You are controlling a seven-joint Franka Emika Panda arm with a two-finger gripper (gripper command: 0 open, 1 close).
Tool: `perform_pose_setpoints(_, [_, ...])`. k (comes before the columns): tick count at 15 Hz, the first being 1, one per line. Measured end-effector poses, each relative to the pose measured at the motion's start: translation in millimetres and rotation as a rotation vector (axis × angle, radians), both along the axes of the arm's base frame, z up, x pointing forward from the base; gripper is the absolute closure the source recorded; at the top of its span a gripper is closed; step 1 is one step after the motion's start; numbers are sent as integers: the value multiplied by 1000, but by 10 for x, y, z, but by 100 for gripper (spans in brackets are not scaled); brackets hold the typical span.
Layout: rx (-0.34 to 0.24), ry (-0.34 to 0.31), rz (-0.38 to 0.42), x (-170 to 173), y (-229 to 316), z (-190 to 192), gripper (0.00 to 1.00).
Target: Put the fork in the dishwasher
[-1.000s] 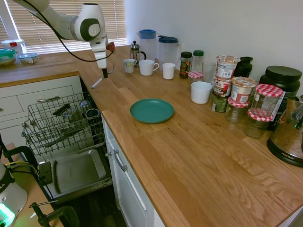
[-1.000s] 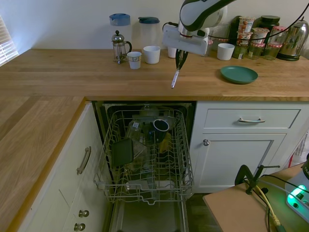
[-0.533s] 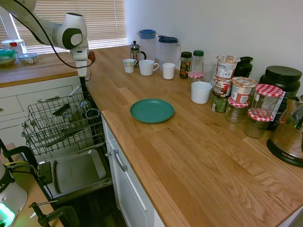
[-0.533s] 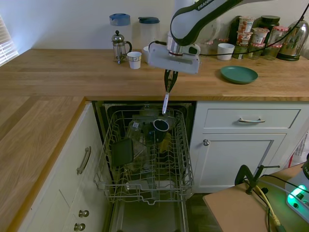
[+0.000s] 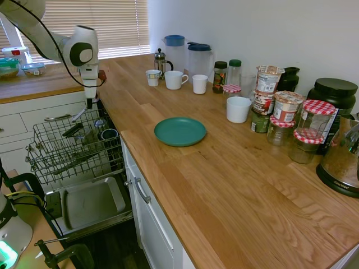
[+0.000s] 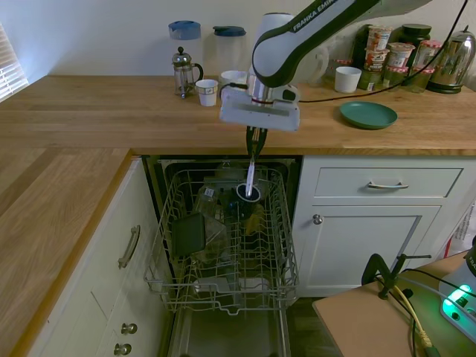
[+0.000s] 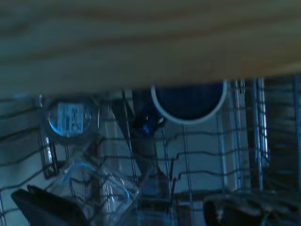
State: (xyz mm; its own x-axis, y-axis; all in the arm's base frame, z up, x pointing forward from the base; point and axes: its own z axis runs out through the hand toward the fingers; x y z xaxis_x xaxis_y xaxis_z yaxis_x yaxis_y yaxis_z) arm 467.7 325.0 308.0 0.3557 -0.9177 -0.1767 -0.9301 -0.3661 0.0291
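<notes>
The fork (image 6: 250, 175) is a slim silvery piece hanging handle-down from my gripper (image 6: 253, 140), which is shut on its upper end. It hangs just past the counter's front edge, over the back of the dishwasher's (image 6: 223, 245) pulled-out wire rack and right above a dark mug (image 6: 248, 193). From the other side, the gripper (image 5: 88, 101) holds the fork (image 5: 78, 115) slanting down over the rack (image 5: 67, 148). The wrist view shows the mug's rim (image 7: 188, 101) and rack wires under the counter edge, all dim and blurred.
The rack holds a dark container (image 6: 188, 234), glassware and the mug. The dishwasher's door (image 5: 90, 204) lies open below. A green plate (image 5: 180, 131), cups, jugs and jars stand on the wooden counter. White drawers (image 6: 387, 182) flank the opening.
The arm carried the fork from above the counter, out over its front edge and down, so the fork now hangs above the dishwasher rack. The grip on it has stayed shut.
</notes>
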Motion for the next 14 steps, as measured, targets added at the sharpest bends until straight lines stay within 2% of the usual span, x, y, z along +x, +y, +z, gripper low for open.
perform_pose_setpoints(5, [-28,104,37,-371,170,-668,100])
perform_pose_setpoints(14, [9,237,40,-433,74,-1656,100])
